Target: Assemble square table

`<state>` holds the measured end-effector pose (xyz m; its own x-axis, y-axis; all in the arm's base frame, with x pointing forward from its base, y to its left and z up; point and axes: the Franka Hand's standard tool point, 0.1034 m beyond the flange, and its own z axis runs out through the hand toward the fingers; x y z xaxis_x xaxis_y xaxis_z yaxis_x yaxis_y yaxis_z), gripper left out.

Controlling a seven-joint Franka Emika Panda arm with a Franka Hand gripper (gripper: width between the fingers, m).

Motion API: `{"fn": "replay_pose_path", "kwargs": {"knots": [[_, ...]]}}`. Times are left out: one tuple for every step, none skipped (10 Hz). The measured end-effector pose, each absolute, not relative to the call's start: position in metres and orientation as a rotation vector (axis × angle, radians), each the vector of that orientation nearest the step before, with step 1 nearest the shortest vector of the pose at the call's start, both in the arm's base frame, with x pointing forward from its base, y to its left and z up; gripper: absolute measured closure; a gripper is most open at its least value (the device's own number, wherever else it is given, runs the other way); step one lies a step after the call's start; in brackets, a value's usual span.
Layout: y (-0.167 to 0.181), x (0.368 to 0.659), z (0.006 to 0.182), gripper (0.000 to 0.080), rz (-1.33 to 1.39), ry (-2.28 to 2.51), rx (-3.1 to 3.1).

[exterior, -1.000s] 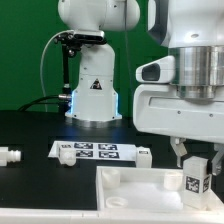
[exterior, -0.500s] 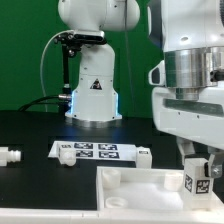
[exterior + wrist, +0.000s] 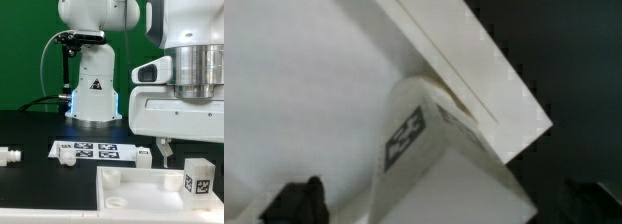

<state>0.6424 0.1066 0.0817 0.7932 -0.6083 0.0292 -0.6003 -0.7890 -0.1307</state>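
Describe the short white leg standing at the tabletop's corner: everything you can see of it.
The leg is a short, stubby white block that looks like plastic, with a black-and-white square tag on the face toward the exterior camera. It stands upright on the tabletop, at the corner on the exterior view's right. How deep it sits cannot be told. One finger of the gripper hangs beside it, apart.

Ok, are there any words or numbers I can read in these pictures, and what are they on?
No words or numbers can be read.
On the table leg: a black-and-white square tag, a pattern, not letters.
On the marker board: more such patterns, no text.
On the robot base: a dark triangle sign, too small to read.
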Motion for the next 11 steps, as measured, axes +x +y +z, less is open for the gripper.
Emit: {"fn": "replay_pose_path", "kwargs": {"knots": [[0.1065, 0.6423, 0.0815, 0.0154, -0.112, 0.855, -2.904], [0.1064, 0.6424, 0.0815, 0.0151, -0.131, 0.631, -2.983], [0.1086, 0.6427, 0.0816, 0.0151, -0.157, 0.344, -3.063], [0.1128, 0.6413, 0.0808, 0.0151, -0.170, 0.222, -3.080], [0.1161, 0.6390, 0.0797, 0.0151, -0.175, 0.229, -3.075], [0.1146, 0.6394, 0.0793, 0.0151, -0.175, 0.259, -3.073], [0.1142, 0.6394, 0.0792, 0.0262, -0.175, 0.257, -3.074], [0.1147, 0.6393, 0.0790, 0.0262, -0.173, 0.294, -3.067], [0.1153, 0.6390, 0.0786, 0.0446, -0.166, 0.446, -3.042], [0.1136, 0.6389, 0.0782, 0.0514, -0.162, 0.543, -3.025], [0.1128, 0.6388, 0.0780, 0.0514, -0.155, 0.634, -3.003]]}}
